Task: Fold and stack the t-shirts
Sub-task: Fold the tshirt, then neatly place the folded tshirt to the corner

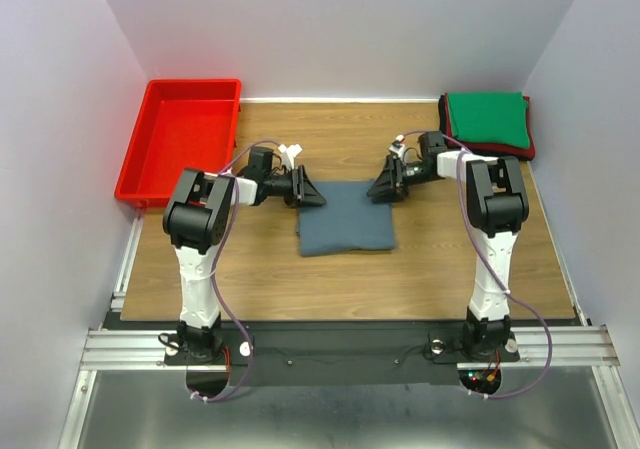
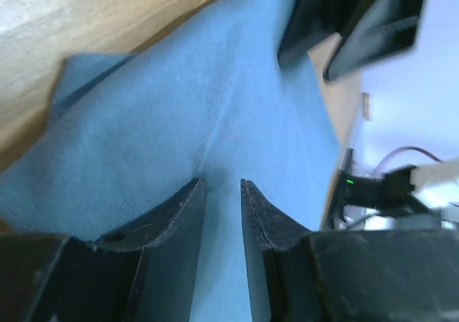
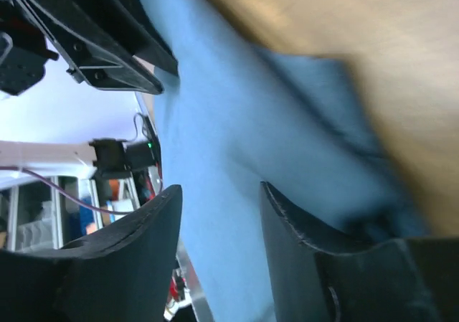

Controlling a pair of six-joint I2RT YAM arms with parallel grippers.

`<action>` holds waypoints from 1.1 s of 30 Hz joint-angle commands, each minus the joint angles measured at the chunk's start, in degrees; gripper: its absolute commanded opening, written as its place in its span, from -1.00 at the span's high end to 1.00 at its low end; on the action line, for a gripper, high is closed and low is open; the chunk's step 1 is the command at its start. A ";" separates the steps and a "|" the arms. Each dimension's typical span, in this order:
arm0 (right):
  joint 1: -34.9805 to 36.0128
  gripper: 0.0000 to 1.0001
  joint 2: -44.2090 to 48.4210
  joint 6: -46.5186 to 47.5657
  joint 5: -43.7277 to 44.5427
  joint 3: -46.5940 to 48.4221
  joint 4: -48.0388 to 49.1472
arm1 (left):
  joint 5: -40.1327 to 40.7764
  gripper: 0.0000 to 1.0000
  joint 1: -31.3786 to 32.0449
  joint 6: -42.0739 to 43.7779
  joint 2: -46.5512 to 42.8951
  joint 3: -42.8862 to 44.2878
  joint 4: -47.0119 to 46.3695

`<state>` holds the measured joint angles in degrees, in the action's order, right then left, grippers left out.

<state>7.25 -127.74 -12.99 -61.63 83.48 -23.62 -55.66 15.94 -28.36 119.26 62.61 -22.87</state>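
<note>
Grippers (image 1: 312, 197) (image 1: 378, 191) low, flanking t-shirt (image 1: 347, 224)

White arms (image 1: 197, 274) with black joints (image 1: 200, 211), purple cables (image 1: 230, 312) and black pincers (image 1: 318, 199).

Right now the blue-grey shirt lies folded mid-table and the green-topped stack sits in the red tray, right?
Not quite: the top external view shows the green-topped stack on the table, at its far right corner, while the red tray at far left holds nothing. The blue-grey shirt does lie folded mid-table.
</note>
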 commanded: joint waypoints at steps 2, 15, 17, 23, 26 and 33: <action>-3.91 -0.04 -1.11 1.92 5.82 4.76 4.11 | 3.28 0.20 -2.23 6.72 0.19 5.94 5.18; 6.19 0.12 18.50 -5.73 -2.71 -11.75 5.07 | -2.17 0.21 7.16 -0.29 -19.25 -8.29 -2.79; 7.78 0.18 17.27 -5.29 -1.67 -14.91 5.16 | -1.47 0.26 8.84 -1.34 -16.27 -9.17 -3.05; 5.50 0.28 10.78 1.12 8.51 -18.45 4.28 | 6.43 0.38 5.96 2.95 -7.66 -8.03 3.97; 2.08 0.29 8.48 4.90 11.61 -16.52 2.18 | 8.81 0.42 3.22 8.13 -6.68 -5.22 9.33; 2.16 0.28 15.40 5.09 1.17 -10.97 -3.72 | 1.18 0.43 2.95 17.99 -19.23 -5.30 14.44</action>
<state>9.23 -117.91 -10.26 -58.98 70.57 -25.32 -52.05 17.82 -17.93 110.48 57.89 -11.92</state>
